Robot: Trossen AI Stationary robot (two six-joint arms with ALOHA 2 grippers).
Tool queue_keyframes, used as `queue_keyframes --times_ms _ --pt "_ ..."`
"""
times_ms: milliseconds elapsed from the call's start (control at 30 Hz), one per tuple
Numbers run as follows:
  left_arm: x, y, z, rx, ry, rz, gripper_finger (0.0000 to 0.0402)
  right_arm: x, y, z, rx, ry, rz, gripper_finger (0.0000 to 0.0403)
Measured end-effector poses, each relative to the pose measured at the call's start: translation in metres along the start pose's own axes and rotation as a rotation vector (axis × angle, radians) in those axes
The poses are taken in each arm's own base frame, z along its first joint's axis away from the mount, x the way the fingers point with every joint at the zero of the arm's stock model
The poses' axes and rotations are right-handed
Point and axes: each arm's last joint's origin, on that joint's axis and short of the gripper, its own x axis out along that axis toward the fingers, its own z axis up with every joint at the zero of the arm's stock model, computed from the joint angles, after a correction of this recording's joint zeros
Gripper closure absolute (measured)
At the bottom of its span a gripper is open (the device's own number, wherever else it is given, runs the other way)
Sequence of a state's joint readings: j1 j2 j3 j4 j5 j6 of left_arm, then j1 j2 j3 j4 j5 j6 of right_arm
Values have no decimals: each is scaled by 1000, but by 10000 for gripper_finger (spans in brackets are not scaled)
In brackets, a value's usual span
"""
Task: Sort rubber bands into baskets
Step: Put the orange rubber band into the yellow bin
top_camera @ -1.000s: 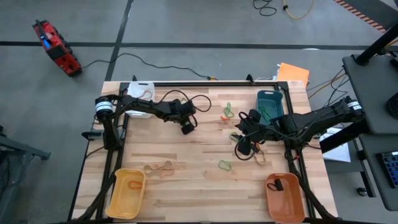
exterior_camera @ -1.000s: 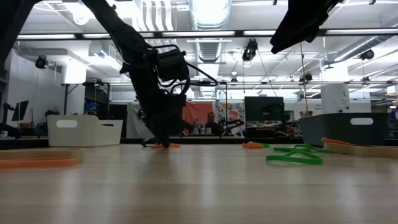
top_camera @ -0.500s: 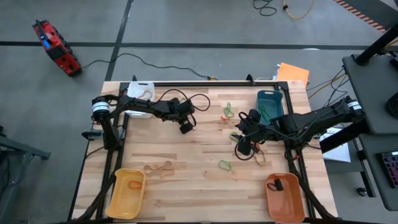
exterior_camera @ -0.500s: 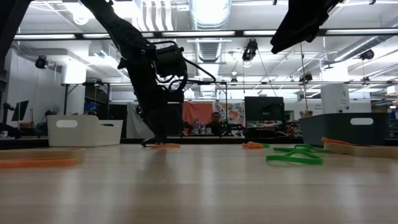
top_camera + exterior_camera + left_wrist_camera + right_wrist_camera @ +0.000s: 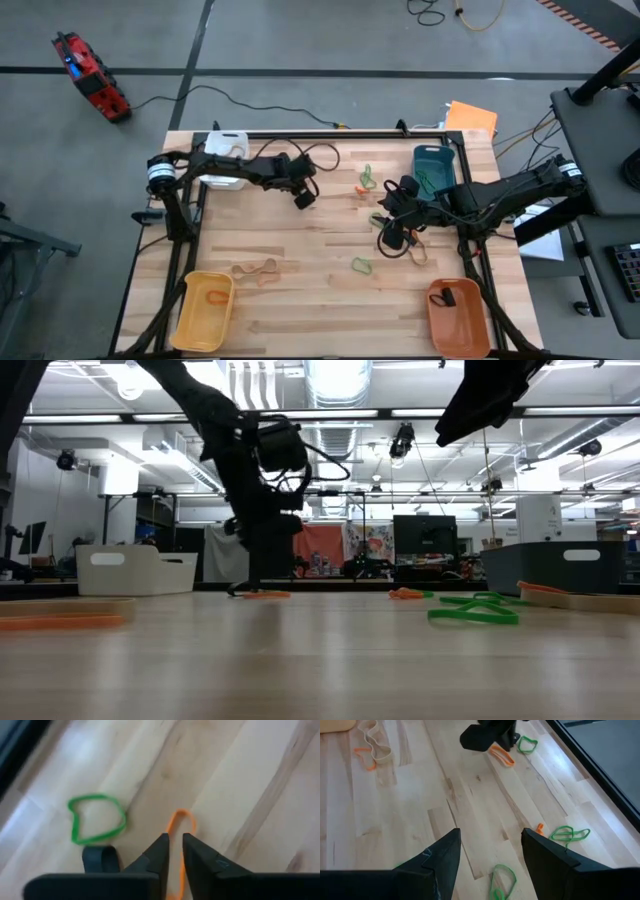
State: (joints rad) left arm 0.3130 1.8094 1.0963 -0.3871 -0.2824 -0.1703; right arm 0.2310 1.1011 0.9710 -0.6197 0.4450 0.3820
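Note:
My left gripper [image 5: 303, 200] hangs just above the table, a little toward its far left, fingers pointing steeply down with a narrow gap between them [image 5: 176, 845]. An orange rubber band [image 5: 181, 822] lies flat on the wood under it [image 5: 265, 594], with a green band [image 5: 95, 820] and a black one [image 5: 100, 859] beside it. My right gripper [image 5: 392, 238] waits open, high over the right half [image 5: 490, 855]. The white [image 5: 228, 150], teal [image 5: 435, 165], yellow [image 5: 205, 310] and orange [image 5: 458, 318] baskets stand at the four corners. My left gripper comes at the orange band from above. In the wrist view the band's near part [image 5: 175, 870] runs through the narrow gap between the fingertips. I cannot tell whether the fingers touch it. The band lies flat on the table.
More bands lie loose: green and orange ones [image 5: 366, 182] at the far middle, a green one [image 5: 361, 265] near the centre, tan ones [image 5: 255, 270] by the yellow basket. Black cables trail from both arms. A black frame rims the table [image 5: 330, 133].
My left gripper has risen from the table over the orange band, which has stayed flat on the wood.

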Motion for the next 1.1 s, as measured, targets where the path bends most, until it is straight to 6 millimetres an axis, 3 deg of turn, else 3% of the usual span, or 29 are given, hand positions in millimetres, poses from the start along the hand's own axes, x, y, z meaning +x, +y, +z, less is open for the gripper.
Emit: queue_keyframes --times_ms 233,667,867,1100 --pt "3 -2 16 0 -17 36 294 0 0 0 11 2 3 204" --pt "40 -12 21 58 173 89 211 0 0 -1 10 6 6 204" --pt "43 -14 23 69 202 95 200 0 0 -1 10 7 6 204" --pt "43 -14 20 67 247 42 221 0 0 -1 9 7 6 204"
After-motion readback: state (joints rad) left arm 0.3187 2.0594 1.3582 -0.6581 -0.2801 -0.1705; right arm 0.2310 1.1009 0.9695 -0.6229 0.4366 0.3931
